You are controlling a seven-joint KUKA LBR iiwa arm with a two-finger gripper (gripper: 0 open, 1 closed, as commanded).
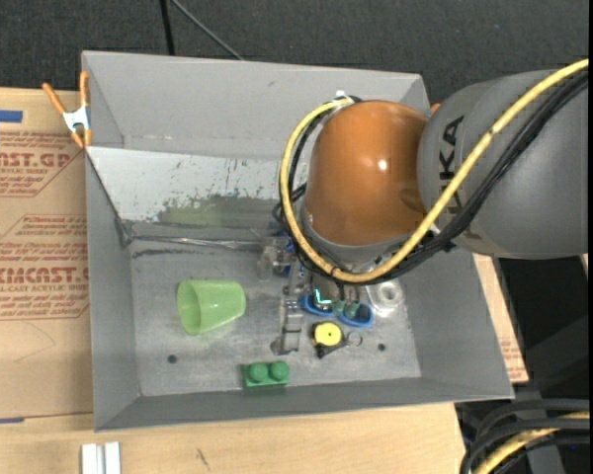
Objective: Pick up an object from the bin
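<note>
While the grey bin [109,294] took up the middle of the frame, the arm [514,176] reached in from the right. Its orange cover [366,176] hung over the bin's centre-right and hid part of what lay beneath. Below that cover the claw [290,332] stood low over the bin floor at lower centre. Whether it was wide or narrow could not be told, and nothing was seen held in it. To its left, and apart from it, a light green cup [211,306] lay on its side with its long axis running roughly left to right. Below the claw and slightly left, near the bin's lower wall, sat a small green studded block [265,373]. Just right of the claw lay a yellow round piece [326,336], the nearest thing to it, with blue bits [356,312] and a white ring [385,294] clustered above and to the right. By that layout, the yellow piece would ask only a slight shift rightward, and the cup a longer one leftward.
</note>
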